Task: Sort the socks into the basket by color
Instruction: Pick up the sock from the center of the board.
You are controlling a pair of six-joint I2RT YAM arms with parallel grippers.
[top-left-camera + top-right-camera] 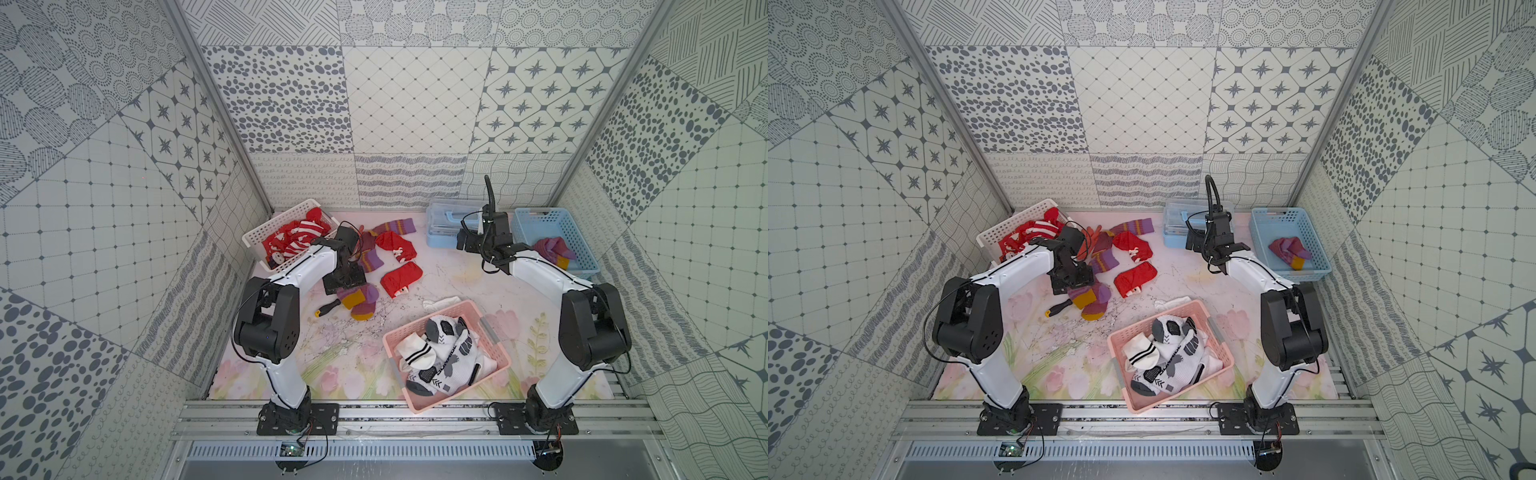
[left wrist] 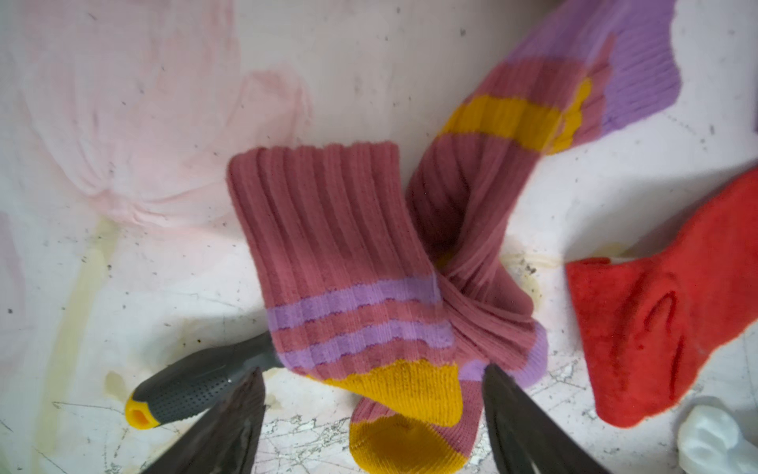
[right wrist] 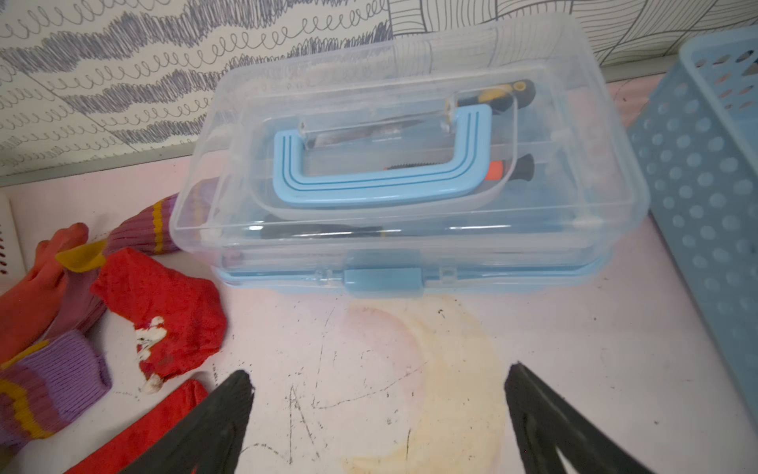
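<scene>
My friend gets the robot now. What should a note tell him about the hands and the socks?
Left gripper: open, over a purple sock on the table, holding nothing.
Right gripper: open, empty, near the clear box.
Done: red socks in the white basket, white socks in the pink basket, one purple sock in the blue basket.
Left: purple socks, two red socks and a white sock on the table.

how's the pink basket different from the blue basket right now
The pink basket sits near the robot; the blue basket stands at the far side. The pink one is heaped with white socks; the blue one holds only purple socks and shows much bare floor. Both are perforated plastic, sorted by one color.
</scene>
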